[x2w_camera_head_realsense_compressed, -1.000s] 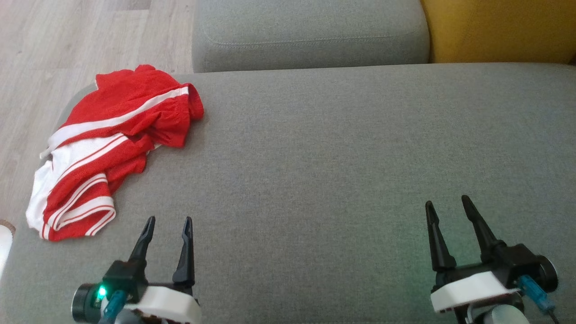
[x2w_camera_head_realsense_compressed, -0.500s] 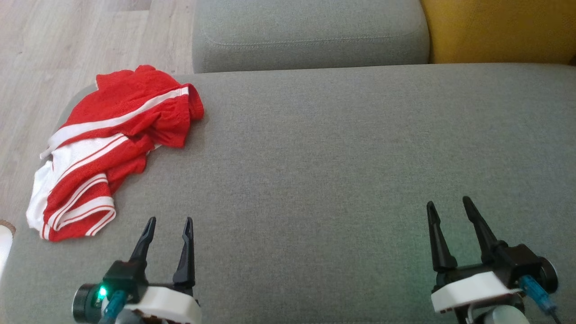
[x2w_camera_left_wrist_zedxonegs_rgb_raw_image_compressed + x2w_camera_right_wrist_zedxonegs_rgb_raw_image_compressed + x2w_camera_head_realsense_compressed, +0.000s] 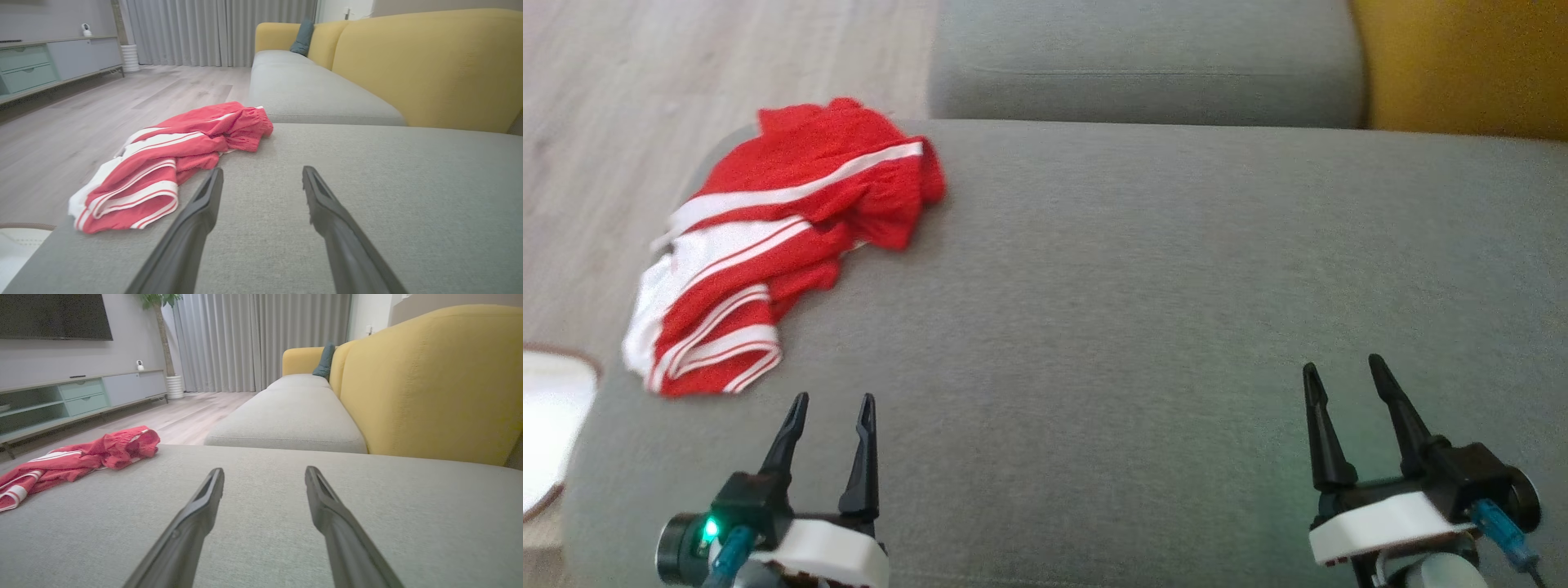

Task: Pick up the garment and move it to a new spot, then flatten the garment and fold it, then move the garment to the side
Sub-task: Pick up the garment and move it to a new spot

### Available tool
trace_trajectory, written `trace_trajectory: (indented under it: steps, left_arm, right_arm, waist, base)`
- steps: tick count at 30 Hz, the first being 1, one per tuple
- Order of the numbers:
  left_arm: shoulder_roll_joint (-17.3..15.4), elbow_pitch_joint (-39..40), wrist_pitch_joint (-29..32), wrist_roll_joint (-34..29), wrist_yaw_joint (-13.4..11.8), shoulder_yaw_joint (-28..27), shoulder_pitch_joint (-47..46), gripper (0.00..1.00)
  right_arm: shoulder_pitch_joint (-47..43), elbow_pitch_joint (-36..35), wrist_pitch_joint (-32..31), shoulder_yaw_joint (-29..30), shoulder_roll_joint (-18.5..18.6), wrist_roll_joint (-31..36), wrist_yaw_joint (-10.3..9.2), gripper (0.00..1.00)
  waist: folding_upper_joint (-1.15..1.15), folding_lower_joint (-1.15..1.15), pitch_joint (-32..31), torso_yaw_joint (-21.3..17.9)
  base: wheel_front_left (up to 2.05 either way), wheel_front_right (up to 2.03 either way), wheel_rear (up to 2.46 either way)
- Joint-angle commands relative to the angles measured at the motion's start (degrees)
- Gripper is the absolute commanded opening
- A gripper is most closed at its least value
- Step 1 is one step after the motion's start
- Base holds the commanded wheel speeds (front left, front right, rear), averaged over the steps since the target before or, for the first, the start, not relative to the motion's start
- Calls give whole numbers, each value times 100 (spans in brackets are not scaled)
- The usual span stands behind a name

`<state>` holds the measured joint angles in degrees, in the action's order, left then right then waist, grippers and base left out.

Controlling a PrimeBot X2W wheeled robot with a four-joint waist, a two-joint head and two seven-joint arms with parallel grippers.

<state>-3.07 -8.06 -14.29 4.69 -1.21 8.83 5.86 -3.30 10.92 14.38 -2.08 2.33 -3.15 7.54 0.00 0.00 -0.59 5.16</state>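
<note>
While left gripper (image 3: 834, 398) and right gripper (image 3: 1342, 363) gape empty, garment (image 3: 784, 237) draped over left edge of cushion (image 3: 1135, 286)

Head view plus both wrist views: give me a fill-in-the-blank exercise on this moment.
The garment is red with ____ stripes.
It lies on the grey seat cushion, nearer the robot's ____ side.
The left gripper and right gripper both stand ____, holding nothing.
The sofa backrest is ____.
Missing: white; left; open; yellow.
</note>
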Motion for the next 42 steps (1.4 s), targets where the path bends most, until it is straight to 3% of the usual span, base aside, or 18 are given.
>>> trace_trajectory:
  steps: [1, 11, 22, 31, 42]
  left_arm:
    - [12, 202, -71, -23, -1, -182, -211, 100]
    - [14, 294, -71, -44, -11, -294, -225, 100]
    - [15, 336, -71, -58, 7, -431, -201, 100]
    - [-156, 521, -71, -95, 49, -674, -297, 100]
    - [-1126, 561, 4, -213, 468, -961, -2220, 100]
  right_arm:
    - [103, -215, 62, -146, 54, -58, -5, 100]
    - [126, -222, 62, -243, 54, -114, -5, 100]
    - [171, -185, 62, -305, 54, -124, -5, 100]
    - [226, -206, 62, -307, 54, -113, -5, 100]
    - [759, -388, 62, -293, 54, 224, -5, 100]
  waist:
    - [0, 0, 16, 282]
    - [0, 0, 22, 1373]
    - [0, 0, 43, 2048]
    - [0, 0, 147, 2013]
    - [0, 0, 966, 1394]
  base:
    - [0, 0, 0]
    - [0, 0, 0]
    - [0, 0, 0]
    - [0, 0, 0]
    - [0, 0, 0]
